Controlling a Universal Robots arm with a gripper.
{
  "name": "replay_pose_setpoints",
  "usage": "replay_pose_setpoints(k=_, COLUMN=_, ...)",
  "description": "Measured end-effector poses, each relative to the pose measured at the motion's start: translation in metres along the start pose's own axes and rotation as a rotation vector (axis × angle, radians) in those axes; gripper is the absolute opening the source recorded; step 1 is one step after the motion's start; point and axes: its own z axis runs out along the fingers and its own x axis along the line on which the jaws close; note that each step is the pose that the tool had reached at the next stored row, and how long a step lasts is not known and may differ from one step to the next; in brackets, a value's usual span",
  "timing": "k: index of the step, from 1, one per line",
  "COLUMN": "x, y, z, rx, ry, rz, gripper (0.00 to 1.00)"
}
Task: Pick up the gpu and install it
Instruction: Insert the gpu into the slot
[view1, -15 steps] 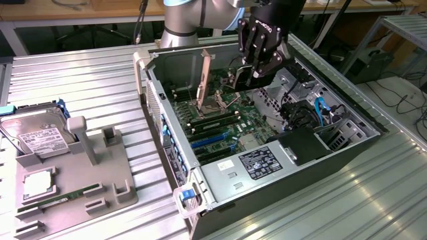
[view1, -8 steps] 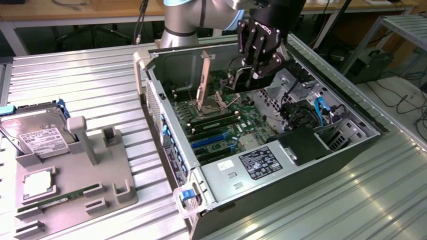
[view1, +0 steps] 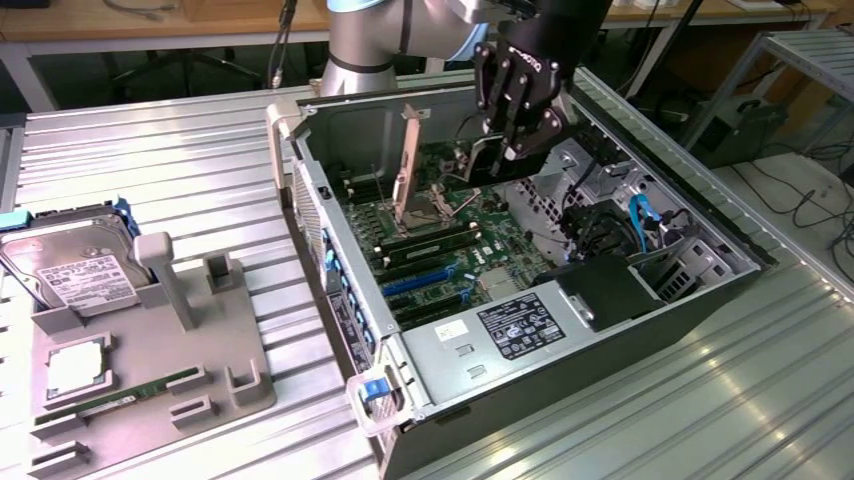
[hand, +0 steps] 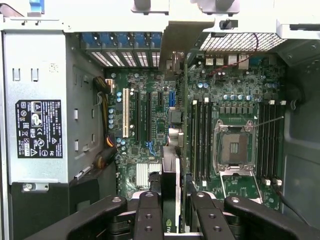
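The gripper (hand: 172, 220) is nearly closed on the gpu (hand: 172, 150), pinching the top edge of the card. The card hangs on edge over the motherboard (hand: 150, 100), at about 9 o'clock from the CPU socket (hand: 235, 147) in the wrist view. It looks light and stiff, yet fragile — best held by the bare board edge, not the fan.

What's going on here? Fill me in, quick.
A robot arm's gripper is shut on the gpu, holding the card edge-on above the motherboard inside an open computer case. The card is not seated in a slot yet. On the exterior view's left, a grey holder carries a hard drive and a RAM stick.
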Motion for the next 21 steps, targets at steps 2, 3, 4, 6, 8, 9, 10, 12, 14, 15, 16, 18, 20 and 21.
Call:
replay_pose_setpoints(k=2, x=0.000, y=0.0000, z=0.0010, rx=0.0001, ry=-0.0001, rz=0.000, gripper=0.27)
replay_pose_setpoints(k=3, x=0.000, y=0.0000, z=0.0015, rx=0.0000, ry=0.0000, rz=0.000, gripper=0.27)
replay_pose_setpoints(k=4, x=0.000, y=-0.0001, z=0.0019, rx=0.0000, ry=0.0000, rz=0.000, gripper=0.27)
replay_pose_setpoints(k=6, x=0.000, y=-0.0001, z=0.0027, rx=0.0000, ry=0.0000, rz=0.000, gripper=0.27)
replay_pose_setpoints(k=8, x=0.000, y=-0.0001, z=0.0035, rx=0.0000, ry=0.0000, rz=-0.001, gripper=0.27)
replay_pose_setpoints(k=9, x=0.000, y=-0.0001, z=0.0039, rx=0.0000, ry=0.0000, rz=-0.001, gripper=0.27)
replay_pose_setpoints(k=10, x=0.000, y=-0.0001, z=0.0046, rx=0.0000, ry=0.0000, rz=-0.001, gripper=0.27)
replay_pose_setpoints(k=12, x=0.000, y=-0.0002, z=0.0058, rx=0.0001, ry=-0.0001, rz=-0.001, gripper=0.27)
replay_pose_setpoints(k=14, x=0.000, y=-0.0002, z=0.0070, rx=0.0001, ry=0.0000, rz=-0.001, gripper=0.27)
replay_pose_setpoints(k=15, x=0.000, y=-0.0002, z=0.0078, rx=0.0001, ry=-0.0001, rz=-0.002, gripper=0.27)
replay_pose_setpoints(k=16, x=0.000, y=-0.0002, z=0.0085, rx=0.0001, ry=-0.0001, rz=-0.002, gripper=0.27)
replay_pose_setpoints(k=18, x=0.000, y=-0.0003, z=0.0101, rx=0.0001, ry=0.0000, rz=-0.003, gripper=0.27)
replay_pose_setpoints(k=20, x=0.000, y=-0.0004, z=0.0114, rx=0.0001, ry=-0.0001, rz=-0.003, gripper=0.27)
replay_pose_setpoints(k=21, x=0.000, y=-0.0004, z=0.0121, rx=0.0000, ry=0.0000, rz=-0.004, gripper=0.27)
